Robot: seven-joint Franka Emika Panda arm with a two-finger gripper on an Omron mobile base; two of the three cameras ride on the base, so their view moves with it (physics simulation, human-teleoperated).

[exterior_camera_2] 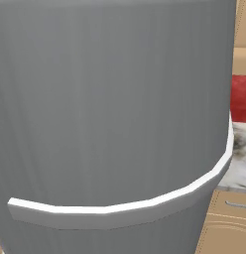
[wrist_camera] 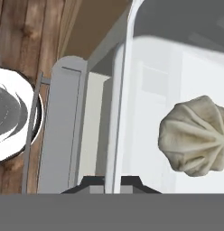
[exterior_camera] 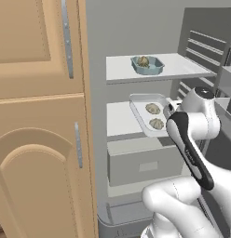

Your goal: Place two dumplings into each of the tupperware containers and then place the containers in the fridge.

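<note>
The white tray (exterior_camera: 146, 116) is held out at the fridge's (exterior_camera: 136, 28) middle shelf, below the blue box (exterior_camera: 147, 65). It looks light but flexible (best gripped at the rim). Two pleated dumplings (exterior_camera: 152, 109) could slide. The gripper's (wrist_camera: 112, 182) fingers seem closed on its rim.

Fridge (exterior_camera: 136, 28) interior: smooth matt grey walls, white plastic-looking shelves; its door (exterior_camera_2: 110, 99) shows a brushed steel-look finish. Cabinet (exterior_camera: 38, 116): tan wood, satin. White container (exterior_camera: 140, 114): translucent plastic; dumplings (wrist_camera: 195, 135): matt, pleated, doughy.
</note>
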